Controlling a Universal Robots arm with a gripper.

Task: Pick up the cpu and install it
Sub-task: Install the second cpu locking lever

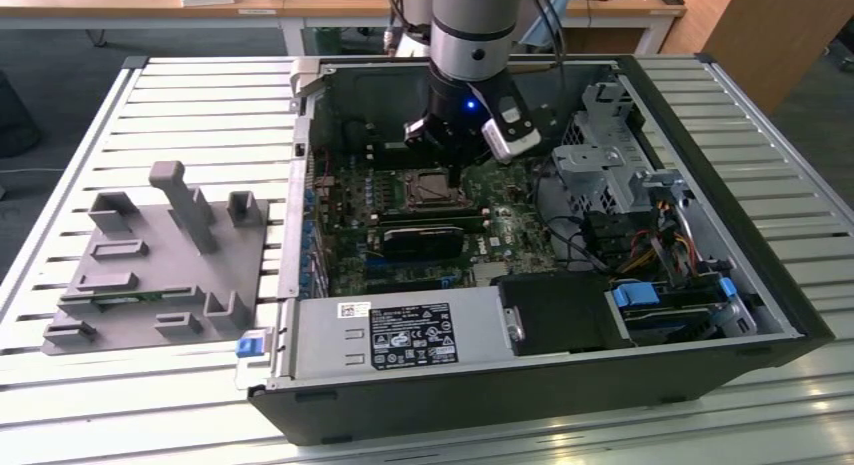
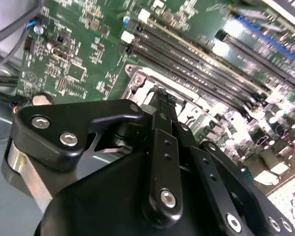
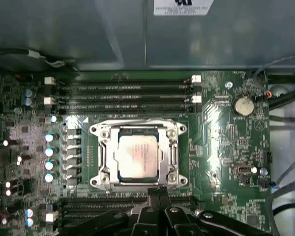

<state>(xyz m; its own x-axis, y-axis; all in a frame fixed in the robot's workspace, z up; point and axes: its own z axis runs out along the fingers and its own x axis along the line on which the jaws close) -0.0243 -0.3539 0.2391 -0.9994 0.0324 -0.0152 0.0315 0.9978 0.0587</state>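
Observation:
The cpu (image 3: 137, 156), a small square chip with a silvery top, lies flat inside the metal-framed socket (image 3: 102, 164) on the green motherboard in the first wrist view. My gripper (image 3: 157, 192) hovers just beside the socket's edge, its dark fingers together with nothing between them. In the second wrist view the gripper (image 2: 162, 96) points down at the socket frame (image 2: 137, 81). In the exterior view the gripper (image 1: 454, 171) hangs inside the open computer case, directly over the socket (image 1: 430, 189).
Empty memory slots (image 3: 128, 96) run along both sides of the socket. A grey holder tray (image 1: 160, 255) sits on the slatted table at the exterior view's left. The power supply (image 1: 400, 335), drive cage (image 1: 601, 165) and cables crowd the case.

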